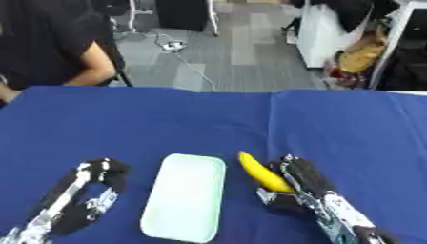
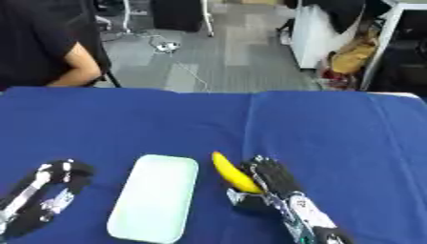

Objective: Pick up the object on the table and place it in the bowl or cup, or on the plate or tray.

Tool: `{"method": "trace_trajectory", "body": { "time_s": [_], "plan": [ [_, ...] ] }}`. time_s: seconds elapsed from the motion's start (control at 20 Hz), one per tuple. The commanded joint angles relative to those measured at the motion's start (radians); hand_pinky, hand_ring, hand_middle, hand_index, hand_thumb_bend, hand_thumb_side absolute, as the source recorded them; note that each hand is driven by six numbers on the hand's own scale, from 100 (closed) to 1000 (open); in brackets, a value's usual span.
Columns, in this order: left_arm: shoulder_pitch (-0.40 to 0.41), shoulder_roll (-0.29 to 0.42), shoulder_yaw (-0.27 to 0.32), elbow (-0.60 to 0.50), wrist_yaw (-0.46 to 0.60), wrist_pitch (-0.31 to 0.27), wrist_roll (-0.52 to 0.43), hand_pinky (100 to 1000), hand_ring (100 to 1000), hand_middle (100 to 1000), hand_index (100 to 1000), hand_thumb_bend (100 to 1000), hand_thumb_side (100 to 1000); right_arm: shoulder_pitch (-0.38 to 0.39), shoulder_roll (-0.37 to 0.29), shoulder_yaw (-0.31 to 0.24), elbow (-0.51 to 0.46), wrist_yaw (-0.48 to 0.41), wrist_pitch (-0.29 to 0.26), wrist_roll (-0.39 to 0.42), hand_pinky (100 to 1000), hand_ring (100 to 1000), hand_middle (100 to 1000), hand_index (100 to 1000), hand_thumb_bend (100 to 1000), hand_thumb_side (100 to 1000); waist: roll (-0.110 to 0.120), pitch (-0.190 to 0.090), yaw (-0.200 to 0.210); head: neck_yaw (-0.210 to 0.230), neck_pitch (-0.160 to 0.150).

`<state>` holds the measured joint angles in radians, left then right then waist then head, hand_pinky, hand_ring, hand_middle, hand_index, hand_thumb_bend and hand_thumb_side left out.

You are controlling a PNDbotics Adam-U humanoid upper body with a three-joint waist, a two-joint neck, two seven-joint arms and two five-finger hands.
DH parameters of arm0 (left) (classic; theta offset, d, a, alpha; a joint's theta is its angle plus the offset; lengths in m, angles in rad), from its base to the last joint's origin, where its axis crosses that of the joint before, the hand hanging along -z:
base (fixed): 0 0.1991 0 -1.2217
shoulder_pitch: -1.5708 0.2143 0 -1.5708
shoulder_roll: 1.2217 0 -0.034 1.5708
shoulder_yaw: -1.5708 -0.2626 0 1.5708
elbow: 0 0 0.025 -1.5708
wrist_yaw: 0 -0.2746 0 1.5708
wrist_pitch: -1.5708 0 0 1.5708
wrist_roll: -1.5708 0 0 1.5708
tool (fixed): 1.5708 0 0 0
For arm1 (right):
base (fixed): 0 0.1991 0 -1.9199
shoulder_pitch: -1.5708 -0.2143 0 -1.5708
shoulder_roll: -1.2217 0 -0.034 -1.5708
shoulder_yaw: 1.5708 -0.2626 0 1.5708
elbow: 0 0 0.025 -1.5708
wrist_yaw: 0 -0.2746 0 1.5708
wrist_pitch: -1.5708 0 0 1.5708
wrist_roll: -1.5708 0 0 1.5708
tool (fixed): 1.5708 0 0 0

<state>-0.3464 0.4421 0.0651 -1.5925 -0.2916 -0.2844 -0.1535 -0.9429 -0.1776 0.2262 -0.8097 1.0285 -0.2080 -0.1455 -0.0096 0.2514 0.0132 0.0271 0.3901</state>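
Your surface [image 1: 167, 128] is covered in blue cloth — matt, with a soft crease running from about 12 o'clock down toward the middle. The tray [image 1: 185, 196] at 6 o'clock looks like pale mint plastic, smooth, with a faint sheen on its rounded rim. The banana [image 1: 263, 174], just toward 3 o'clock of the tray, has a smooth yellow skin with a dull gloss. Your right hand [image 1: 307, 183] at 5 o'clock and your left hand [image 1: 93, 178] at 7 o'clock look like matt black plastic or rubber — their wrists show brighter silver parts that read as metal.
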Motion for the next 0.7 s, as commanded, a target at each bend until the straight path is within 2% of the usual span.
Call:
{"method": "trace_trajectory", "body": {
  "time_s": [0.05,0.35,0.55,0.6,0.65,0.7],
  "plan": [
    [-0.01,0.015,0.003,-0.01,0.003,-0.002,-0.001,518,616,620,760,100,876,-0.009,-0.02,-0.002,-0.011,-0.009,0.0,-0.005,100,113,185,377,100,663,0.005,-0.014,-0.003,-0.002,-0.011],
    [-0.008,0.016,0.004,-0.009,0.003,-0.002,-0.001,518,616,620,760,100,876,-0.011,-0.022,-0.002,-0.024,-0.025,-0.001,-0.006,100,109,186,377,100,663,0.006,-0.015,-0.005,-0.001,-0.012],
    [-0.004,0.019,0.007,-0.005,0.001,-0.001,0.001,518,616,620,760,100,875,-0.021,-0.034,0.005,-0.08,-0.07,0.003,0.006,100,106,187,378,100,658,0.006,-0.02,-0.009,0.0,-0.012],
    [-0.003,0.02,0.007,-0.003,0.001,-0.001,0.002,518,616,620,760,100,875,-0.025,-0.038,0.008,-0.1,-0.087,0.006,0.011,100,105,188,378,100,723,0.006,-0.022,-0.01,0.0,-0.012],
    [-0.002,0.02,0.008,-0.001,0.0,0.0,0.003,518,616,620,760,100,875,-0.028,-0.043,0.011,-0.12,-0.104,0.01,0.017,100,105,188,378,100,655,0.005,-0.024,-0.011,0.0,-0.012],
    [-0.001,0.021,0.008,0.002,0.0,0.0,0.003,518,616,620,760,100,875,-0.031,-0.048,0.014,-0.14,-0.121,0.015,0.024,100,105,188,378,100,653,0.005,-0.026,-0.012,0.0,-0.012]
  ]
}}
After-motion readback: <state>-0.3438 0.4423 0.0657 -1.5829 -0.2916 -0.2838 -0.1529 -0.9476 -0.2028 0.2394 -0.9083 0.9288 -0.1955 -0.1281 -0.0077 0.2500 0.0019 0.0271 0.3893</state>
